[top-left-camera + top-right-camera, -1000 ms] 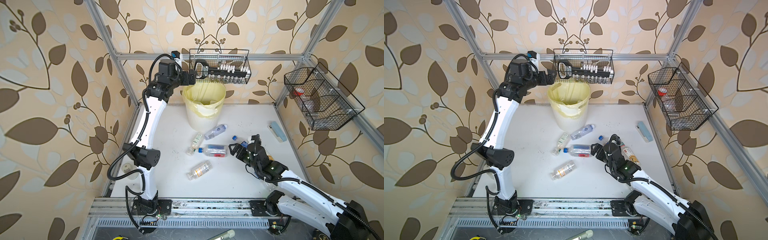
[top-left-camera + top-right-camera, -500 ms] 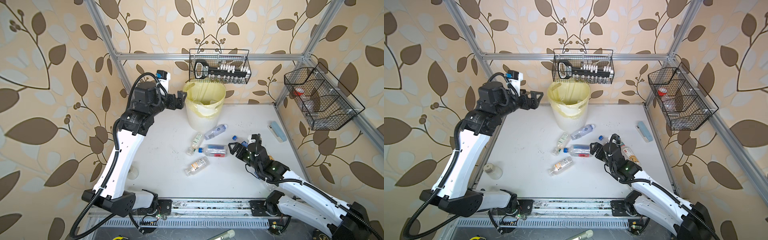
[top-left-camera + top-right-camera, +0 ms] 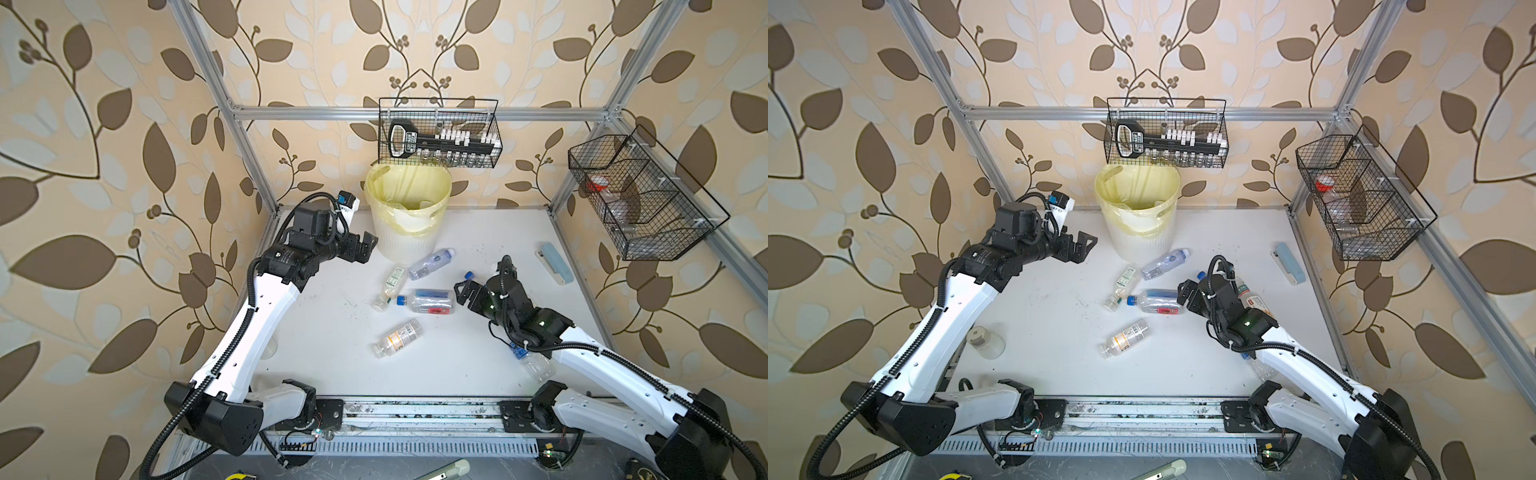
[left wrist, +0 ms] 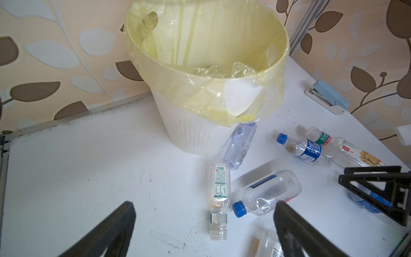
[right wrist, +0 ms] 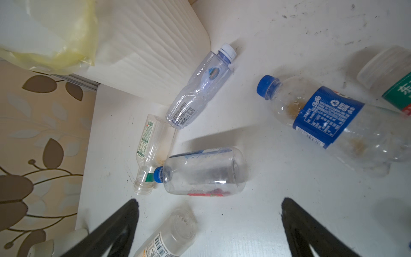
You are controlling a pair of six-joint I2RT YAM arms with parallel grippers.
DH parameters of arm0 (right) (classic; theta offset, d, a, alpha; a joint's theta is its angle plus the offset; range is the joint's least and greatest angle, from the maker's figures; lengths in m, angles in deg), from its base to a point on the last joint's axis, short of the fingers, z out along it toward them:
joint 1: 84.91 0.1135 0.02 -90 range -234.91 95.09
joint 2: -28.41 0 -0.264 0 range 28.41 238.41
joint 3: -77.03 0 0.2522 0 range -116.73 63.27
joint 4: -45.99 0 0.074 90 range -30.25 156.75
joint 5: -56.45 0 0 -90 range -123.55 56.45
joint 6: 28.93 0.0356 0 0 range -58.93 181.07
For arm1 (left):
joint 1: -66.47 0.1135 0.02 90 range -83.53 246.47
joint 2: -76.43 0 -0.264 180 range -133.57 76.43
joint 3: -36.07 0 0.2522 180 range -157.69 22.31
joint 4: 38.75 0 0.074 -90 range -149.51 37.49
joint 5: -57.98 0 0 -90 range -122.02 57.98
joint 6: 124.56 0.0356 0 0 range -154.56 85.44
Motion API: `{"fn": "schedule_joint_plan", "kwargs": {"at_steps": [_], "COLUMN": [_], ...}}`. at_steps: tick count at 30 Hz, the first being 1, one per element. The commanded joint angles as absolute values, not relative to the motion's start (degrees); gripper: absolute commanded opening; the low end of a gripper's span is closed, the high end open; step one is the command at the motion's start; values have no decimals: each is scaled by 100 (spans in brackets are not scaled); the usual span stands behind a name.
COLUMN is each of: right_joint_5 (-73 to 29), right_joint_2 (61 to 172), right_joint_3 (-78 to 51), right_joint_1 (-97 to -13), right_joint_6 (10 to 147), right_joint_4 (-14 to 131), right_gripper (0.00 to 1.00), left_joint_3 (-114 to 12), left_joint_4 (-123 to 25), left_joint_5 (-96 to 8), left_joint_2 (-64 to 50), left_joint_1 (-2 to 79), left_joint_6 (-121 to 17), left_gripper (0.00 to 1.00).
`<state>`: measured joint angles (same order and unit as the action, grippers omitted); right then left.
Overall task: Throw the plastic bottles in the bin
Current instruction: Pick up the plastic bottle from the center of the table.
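Currently between pickups: left gripper (image 3: 362,248) beside the bin (image 3: 405,246), right gripper (image 3: 465,291) near it, both spread wide, empty. Loose plastic bottles (image 3: 430,300) lying before the bin. Next: descend, straddle nearest bottle, close.

Seven plastic bottles (image 4: 266,191) lie on the worktop (image 3: 332,332). An eighth clear container (image 3: 985,343) beside the left arm may be a jar rather than a bottle. There is one bin (image 3: 401,245), two wire baskets (image 3: 665,241), one pale blue stapler (image 3: 555,262), one left end effector (image 3: 365,248) and one right end effector (image 3: 463,293). The vials (image 3: 451,135) are too small to count.
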<state>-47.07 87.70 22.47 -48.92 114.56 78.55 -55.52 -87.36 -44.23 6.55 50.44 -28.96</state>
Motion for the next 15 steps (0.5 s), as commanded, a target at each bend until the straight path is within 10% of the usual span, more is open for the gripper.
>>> {"fn": "schedule_joint_plan", "kwargs": {"at_steps": [1,15], "right_joint_5": [-4660,-4382], "right_joint_2": [9034,9431], "right_joint_3": [1978,1979], "right_joint_1": [-4866,-5135], "right_joint_6": [11337,11631], "right_joint_4": [8169,8058], "right_gripper": [100,100], "left_joint_3": [-5381,-3984], "left_joint_4": [-8728,-8859], "left_joint_5": [-4620,-5285], "left_joint_2": [827,1371], "left_joint_1": [5083,5083], "left_joint_6": [-2499,-1909], "left_gripper": [99,99]}}
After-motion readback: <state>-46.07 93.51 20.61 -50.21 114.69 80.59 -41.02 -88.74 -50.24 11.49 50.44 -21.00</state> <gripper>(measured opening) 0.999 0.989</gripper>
